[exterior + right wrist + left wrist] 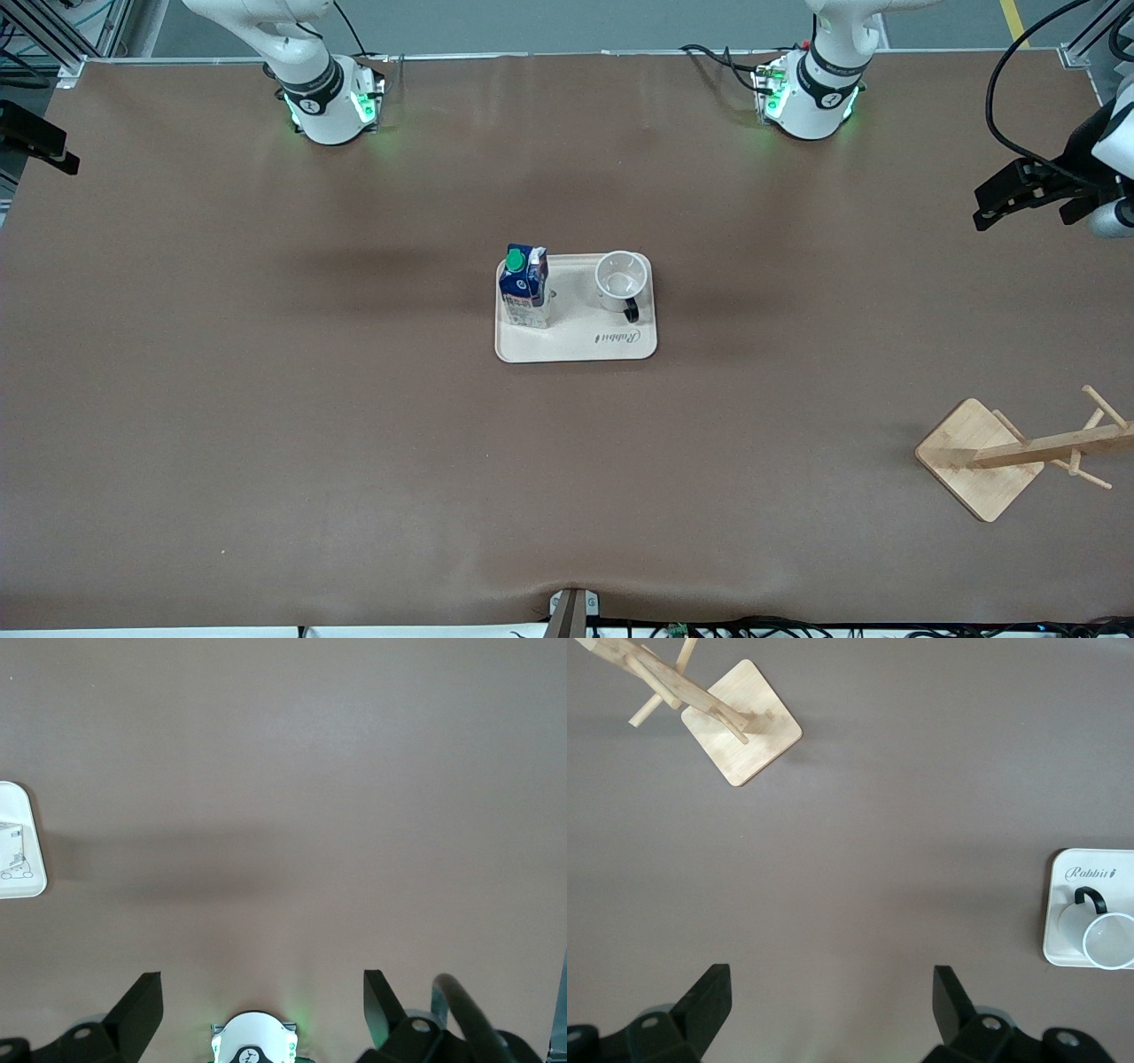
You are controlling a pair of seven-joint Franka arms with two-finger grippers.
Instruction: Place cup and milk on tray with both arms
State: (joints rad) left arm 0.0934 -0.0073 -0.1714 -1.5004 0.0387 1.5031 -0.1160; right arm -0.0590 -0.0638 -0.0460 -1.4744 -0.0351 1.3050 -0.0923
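Cup point(619, 280) and milk point(524, 286) on tray point(576, 346), claws well apart, empty.

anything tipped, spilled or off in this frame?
Nothing stands out. The milk carton and the cup both stand upright on the tray, side by side and apart, with no spill visible. The wooden rack stands alone toward the left arm's end of the table. Both grippers are open, empty and pulled away from the tray.
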